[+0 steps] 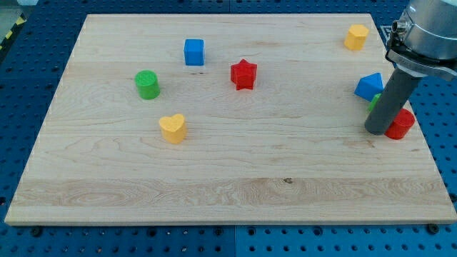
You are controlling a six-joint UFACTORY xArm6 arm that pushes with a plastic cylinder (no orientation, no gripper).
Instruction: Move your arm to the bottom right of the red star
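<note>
Tip position: we record our tip (376,131) at the right side of the counter (228,178), its end on the wood, touching or just beside the red cylinder (401,123) to its right.
Tool state: we carry a plain dark rod with no jaws, so wide or narrow does not apply; it holds nothing.
Red star (243,74): far half, near centre, well left of our tip.
Blue cube (193,52): left of the star, slightly farther.
Green cylinder (147,84): left side.
Yellow heart (172,128): nearer than the green cylinder.
Yellow block (356,36): far right corner.
Blue block (369,86): just beyond the rod.
Green block (374,102): mostly hidden behind the rod; shape cannot be told.
</note>
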